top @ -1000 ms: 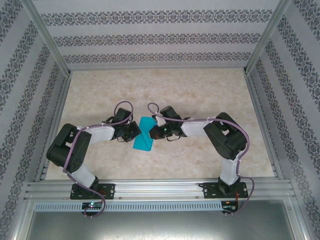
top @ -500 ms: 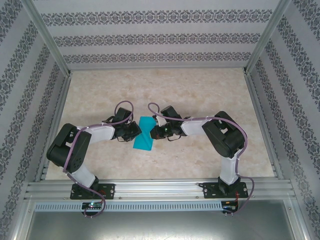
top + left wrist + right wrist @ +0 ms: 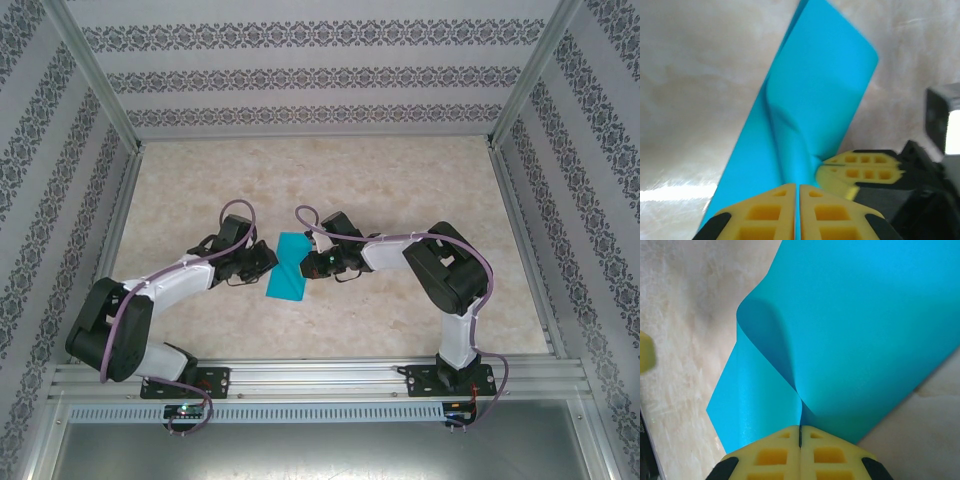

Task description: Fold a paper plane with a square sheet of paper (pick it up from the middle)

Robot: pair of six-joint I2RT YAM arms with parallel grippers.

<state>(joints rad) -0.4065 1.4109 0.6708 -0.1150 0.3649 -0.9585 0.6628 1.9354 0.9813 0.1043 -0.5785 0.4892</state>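
The teal-blue square sheet of paper sits at the table's middle, buckled into a raised fold between both grippers. In the left wrist view the sheet runs up and away, with a crease down its length. My left gripper is slightly open over its near edge, a thin teal line showing between the pads. My right gripper is shut on the opposite edge, where the sheet pinches into a ridge. From above, the left gripper and right gripper face each other across the paper. The paper plane is not yet made.
The pale marbled tabletop spreads wide behind and to both sides. Patterned walls and metal frame rails enclose it. The right gripper's yellow fingers sit close beside my left jaws.
The left arm has stretched out, its elbow dropping toward the near left corner. Both grippers and the sheet stay almost where they were.
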